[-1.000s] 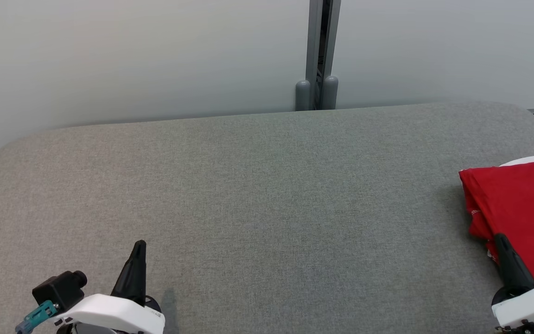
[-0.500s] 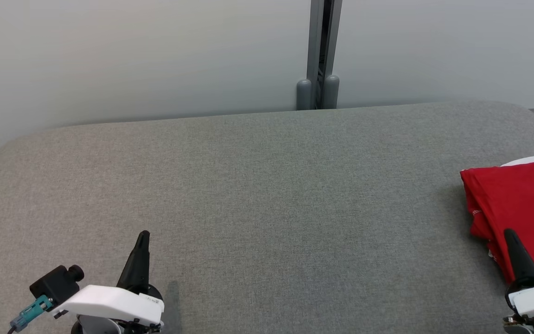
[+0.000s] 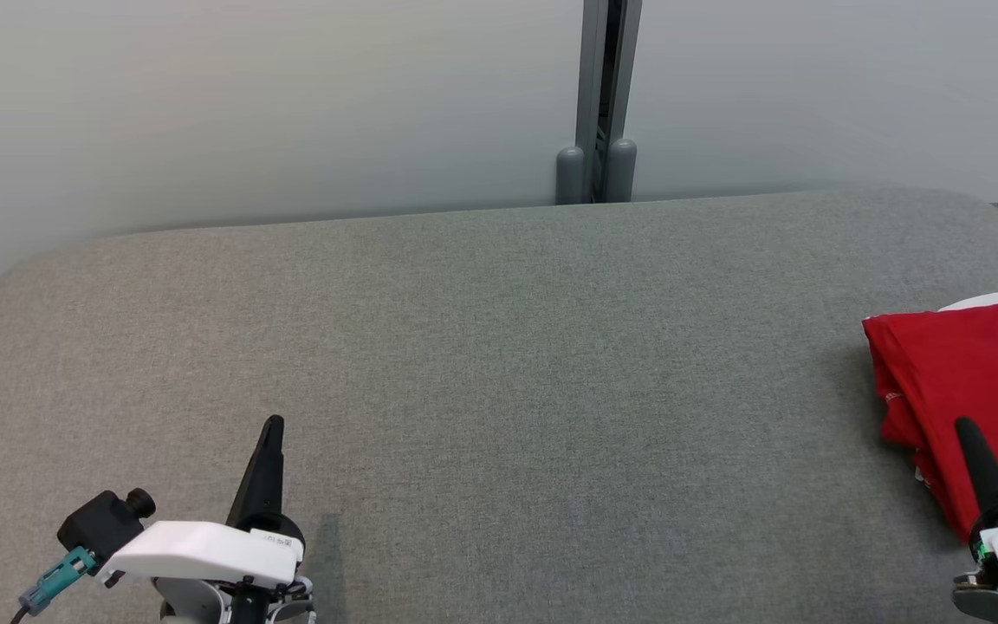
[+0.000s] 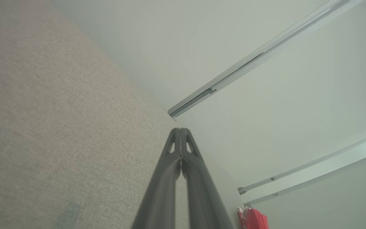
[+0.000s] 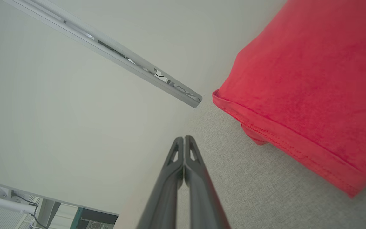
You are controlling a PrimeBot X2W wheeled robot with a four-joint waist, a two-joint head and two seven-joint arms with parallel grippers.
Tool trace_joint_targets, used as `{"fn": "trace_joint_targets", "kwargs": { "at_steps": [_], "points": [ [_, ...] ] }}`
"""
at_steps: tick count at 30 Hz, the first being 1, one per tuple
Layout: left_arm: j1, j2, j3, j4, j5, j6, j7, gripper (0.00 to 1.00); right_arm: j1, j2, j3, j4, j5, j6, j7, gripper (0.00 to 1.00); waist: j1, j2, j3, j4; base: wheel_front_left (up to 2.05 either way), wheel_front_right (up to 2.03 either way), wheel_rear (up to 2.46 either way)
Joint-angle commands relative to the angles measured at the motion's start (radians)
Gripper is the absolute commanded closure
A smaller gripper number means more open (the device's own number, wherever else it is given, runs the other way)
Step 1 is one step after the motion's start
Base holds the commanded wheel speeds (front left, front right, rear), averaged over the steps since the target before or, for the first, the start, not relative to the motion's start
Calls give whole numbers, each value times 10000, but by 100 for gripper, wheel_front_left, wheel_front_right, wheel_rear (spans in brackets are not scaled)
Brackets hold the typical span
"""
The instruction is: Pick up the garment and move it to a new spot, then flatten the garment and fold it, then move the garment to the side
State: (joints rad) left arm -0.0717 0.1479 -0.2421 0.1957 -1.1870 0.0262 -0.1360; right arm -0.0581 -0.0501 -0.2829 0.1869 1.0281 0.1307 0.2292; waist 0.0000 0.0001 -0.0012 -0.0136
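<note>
1. My left gripper [image 3: 273, 425] and right gripper [image 3: 967, 426] are both closed, holding nothing.
2. The folded red garment [image 3: 971, 364] lies at the table's [image 3: 499, 347] right edge.
3. I should pull clear without snagging it.

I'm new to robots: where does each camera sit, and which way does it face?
Head view: on the head, looking down at the grey fabric-covered table; left gripper lower left, right gripper lower right.
Left wrist view: on that wrist, looking along its shut dark fingers across the table.
Right wrist view: on that wrist, looking past its shut fingers at the folded red cloth garment.
Shared: all three show that garment.
</note>
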Motion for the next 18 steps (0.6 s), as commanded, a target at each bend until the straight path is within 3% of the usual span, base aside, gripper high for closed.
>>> {"fn": "trace_joint_targets", "kwargs": {
  "at_steps": [1, 18],
  "points": [
    [-325, 7, 100, 9, -297, -123, -50, 100, -269, -112, -118, 10, 353, 1, 103, 100, 0, -1, 3, 4, 0, 0, 0],
    [-628, -296, 218, 375, -1675, -586, -100, 100, -624, -151, -512, 466, 1907, 1, 513, 100, 0, -1, 27, 37, 0, 0, 0]
  ]
}}
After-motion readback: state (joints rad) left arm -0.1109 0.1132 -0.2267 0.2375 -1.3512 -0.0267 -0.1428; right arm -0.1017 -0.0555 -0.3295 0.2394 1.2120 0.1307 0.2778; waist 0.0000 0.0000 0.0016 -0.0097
